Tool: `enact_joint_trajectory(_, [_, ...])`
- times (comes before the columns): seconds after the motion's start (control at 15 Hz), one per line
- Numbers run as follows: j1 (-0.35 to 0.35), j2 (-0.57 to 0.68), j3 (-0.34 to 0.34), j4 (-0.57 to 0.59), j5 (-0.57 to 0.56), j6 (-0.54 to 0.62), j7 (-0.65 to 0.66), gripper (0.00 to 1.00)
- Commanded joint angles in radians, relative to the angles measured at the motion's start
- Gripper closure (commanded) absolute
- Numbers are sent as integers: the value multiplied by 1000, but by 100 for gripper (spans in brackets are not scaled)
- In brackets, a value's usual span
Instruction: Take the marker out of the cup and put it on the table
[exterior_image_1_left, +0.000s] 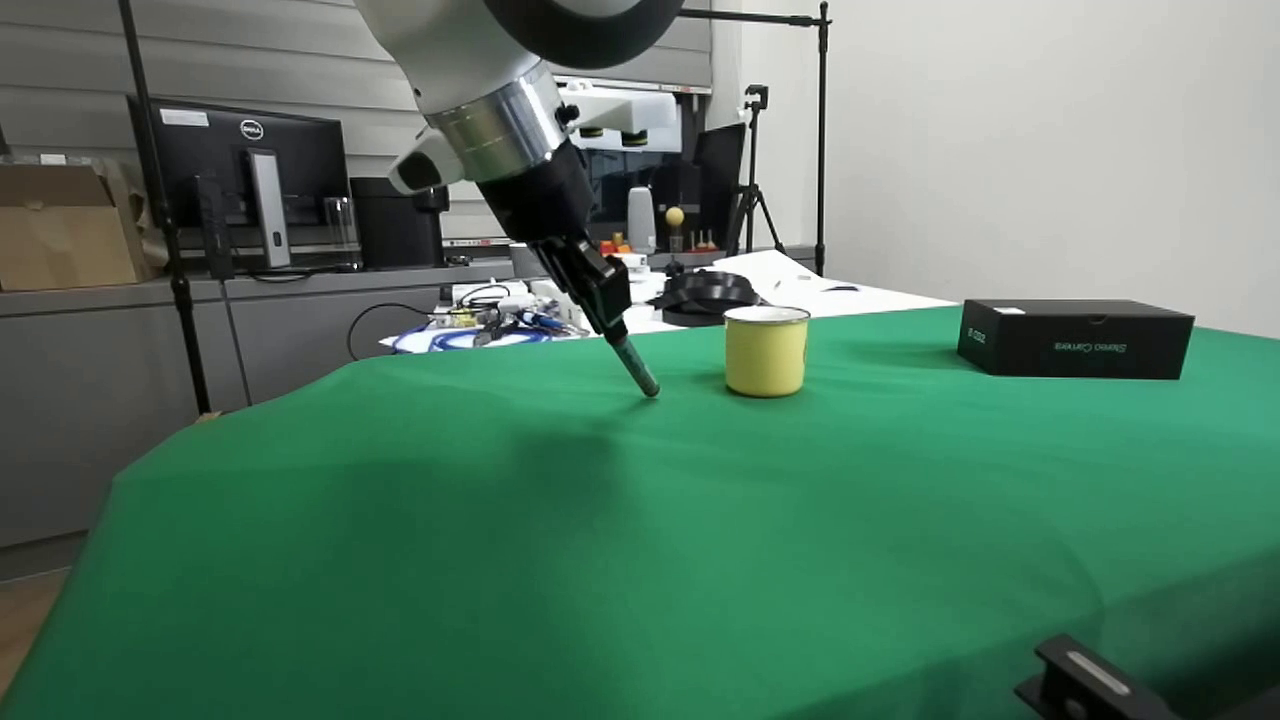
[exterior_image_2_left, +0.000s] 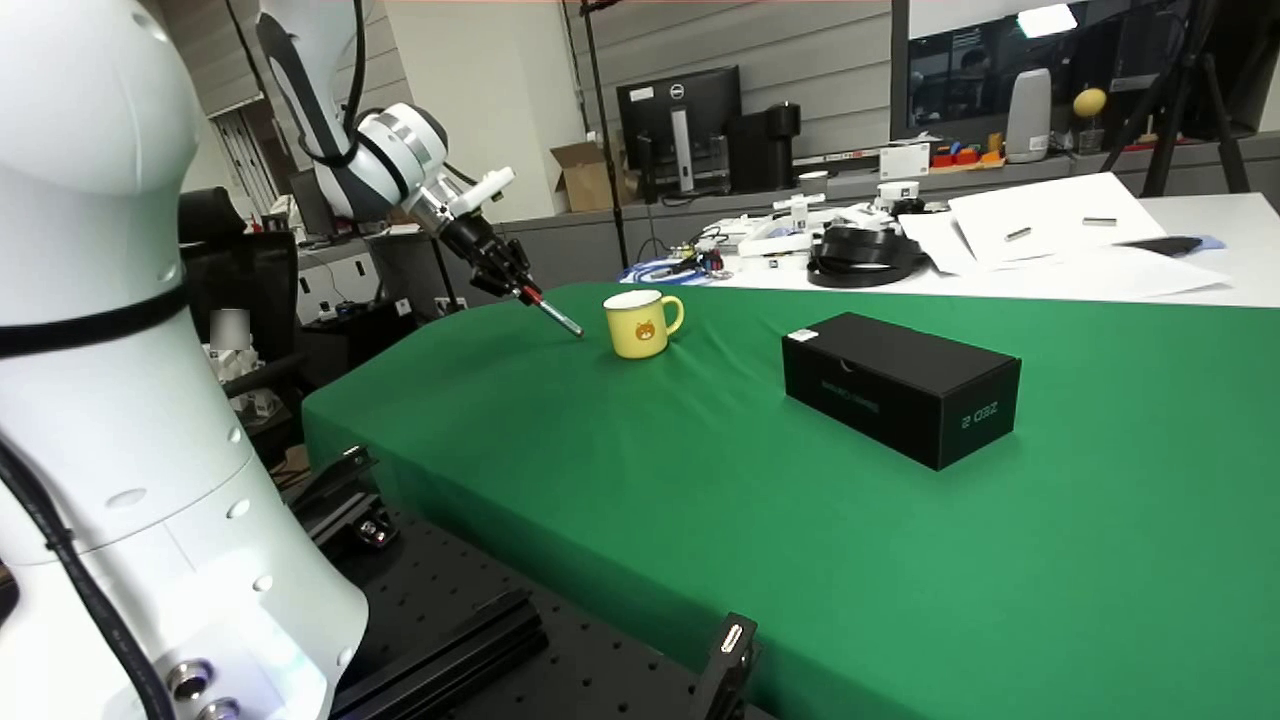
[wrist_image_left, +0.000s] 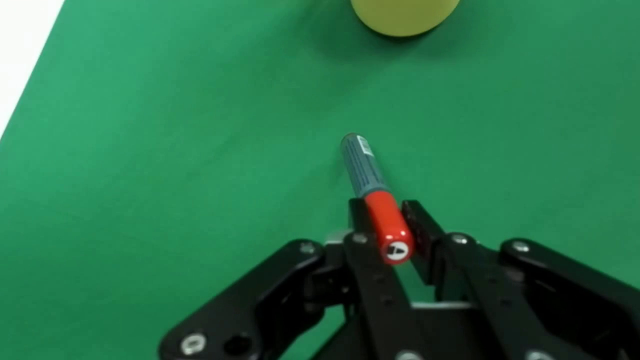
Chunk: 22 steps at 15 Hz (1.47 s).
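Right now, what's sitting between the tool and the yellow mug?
The marker, its grey barrel poking out from the tool; past that, only green tablecloth up to the yellow mug. The wrist view shows it.

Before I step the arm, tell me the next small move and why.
Probably lower the gripper slightly before releasing: it grips the marker by its red end, apart from the cup, slanting with its lower end close to the green table; whether it touches is unclear.

Robotics lab, in an exterior view: white jointed robot arm (exterior_image_2_left: 150, 440) stood left; flat black perforated plate (exterior_image_2_left: 590, 625) lay bottom centre; black spread-legged tripod (exterior_image_2_left: 1224, 125), upper right.
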<state>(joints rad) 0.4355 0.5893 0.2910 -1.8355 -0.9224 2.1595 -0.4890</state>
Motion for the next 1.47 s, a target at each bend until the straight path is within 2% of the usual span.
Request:
enact_joint_trajectory(0.0, [-24,11,11,-22,-1,43,-10,94])
enact_joint_trajectory(0.33, [-55,30,21,-21,57,70,-40,94])
enact_joint_trajectory(0.73, [-111,62,38,-14,225,91,-151,94])
enact_joint_trajectory(1.2, [-117,63,18,-12,340,85,-210,94])
enact_joint_trajectory(1.27, [-118,56,19,-13,353,83,-223,53])
enact_joint_trajectory(1.4, [-113,39,14,-9,367,61,-227,45])
